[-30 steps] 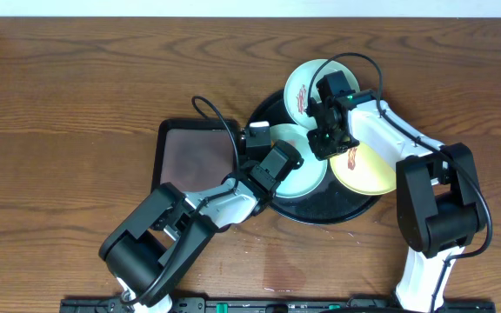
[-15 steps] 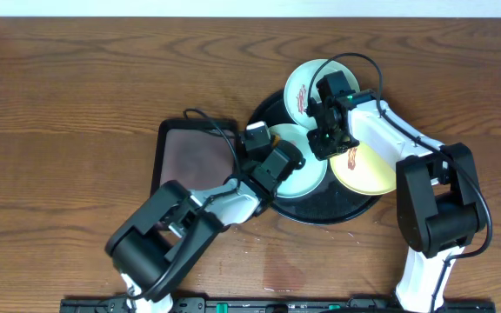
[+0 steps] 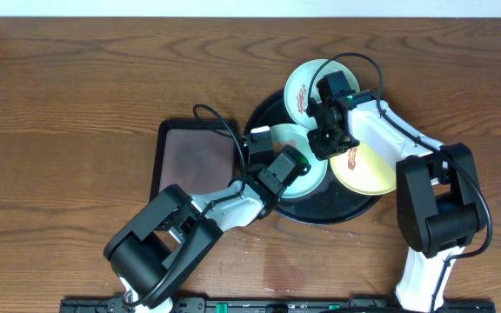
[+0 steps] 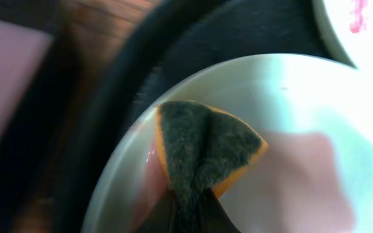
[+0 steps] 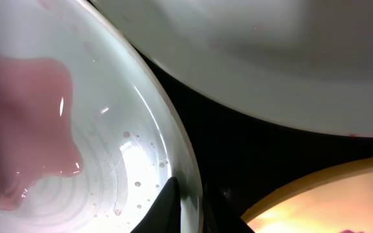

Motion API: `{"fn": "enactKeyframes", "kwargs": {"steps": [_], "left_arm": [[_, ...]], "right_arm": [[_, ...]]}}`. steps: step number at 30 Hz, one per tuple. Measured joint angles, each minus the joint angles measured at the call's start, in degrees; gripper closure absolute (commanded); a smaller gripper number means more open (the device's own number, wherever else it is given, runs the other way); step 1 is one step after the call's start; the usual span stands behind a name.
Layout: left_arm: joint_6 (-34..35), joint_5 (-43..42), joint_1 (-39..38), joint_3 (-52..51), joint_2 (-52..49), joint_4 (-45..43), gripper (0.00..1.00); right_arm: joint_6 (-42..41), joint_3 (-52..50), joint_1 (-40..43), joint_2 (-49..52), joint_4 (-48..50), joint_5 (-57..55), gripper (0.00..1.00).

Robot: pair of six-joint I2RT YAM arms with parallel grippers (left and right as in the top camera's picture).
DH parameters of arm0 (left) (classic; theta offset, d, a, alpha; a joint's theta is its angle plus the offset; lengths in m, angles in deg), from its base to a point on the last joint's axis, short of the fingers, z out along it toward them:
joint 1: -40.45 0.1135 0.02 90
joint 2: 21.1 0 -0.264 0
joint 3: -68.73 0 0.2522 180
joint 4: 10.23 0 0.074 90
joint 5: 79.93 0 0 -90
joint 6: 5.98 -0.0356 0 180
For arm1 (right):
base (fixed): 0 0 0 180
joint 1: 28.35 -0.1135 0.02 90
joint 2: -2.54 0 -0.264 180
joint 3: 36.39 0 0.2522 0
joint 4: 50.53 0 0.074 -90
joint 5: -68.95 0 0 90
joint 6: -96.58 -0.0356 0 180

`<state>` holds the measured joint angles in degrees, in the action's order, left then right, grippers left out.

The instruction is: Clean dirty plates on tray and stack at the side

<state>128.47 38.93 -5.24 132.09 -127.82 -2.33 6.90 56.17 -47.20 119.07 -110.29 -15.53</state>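
Note:
On the black tray lie three plates. The middle light blue plate carries a watery pink smear. My left gripper is shut on a green-and-orange sponge that is pressed on this plate's left side. My right gripper is shut on the same plate's rim, one finger inside and one outside. The far light blue plate and the pale yellow plate both show red-brown smears.
A dark brown rectangular tray lies just left of the black tray, under my left arm's cable. Bare wooden table stretches to the left and along the far side. A wet patch shows near the front edge.
My left gripper has shifted slightly toward the front across the middle plate, taking the sponge with it. The right gripper and all three plates have stayed put.

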Motion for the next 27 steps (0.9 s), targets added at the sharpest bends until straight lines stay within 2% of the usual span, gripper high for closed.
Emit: {"fn": "enactKeyframes", "kwargs": {"steps": [5,9,18,27], "left_arm": [[-3.06,4.81,-0.02,-0.76,1.86,0.76,0.92],[-3.48,5.75,0.13,-0.87,3.37,-3.26,0.93],[9.7,-2.21,0.2,-0.9,2.19,-8.09,0.93],[13.75,-4.5,0.04,-0.83,-2.56,-10.25,0.93]], "right_arm": [[0.0,0.0,0.0,0.0,0.02,-0.02,0.9],[0.0,0.0,0.0,0.0,0.02,-0.02,0.9],[0.0,0.0,0.0,0.0,0.09,-0.02,0.9],[0.0,0.0,0.0,0.0,0.07,-0.02,0.9]]}}
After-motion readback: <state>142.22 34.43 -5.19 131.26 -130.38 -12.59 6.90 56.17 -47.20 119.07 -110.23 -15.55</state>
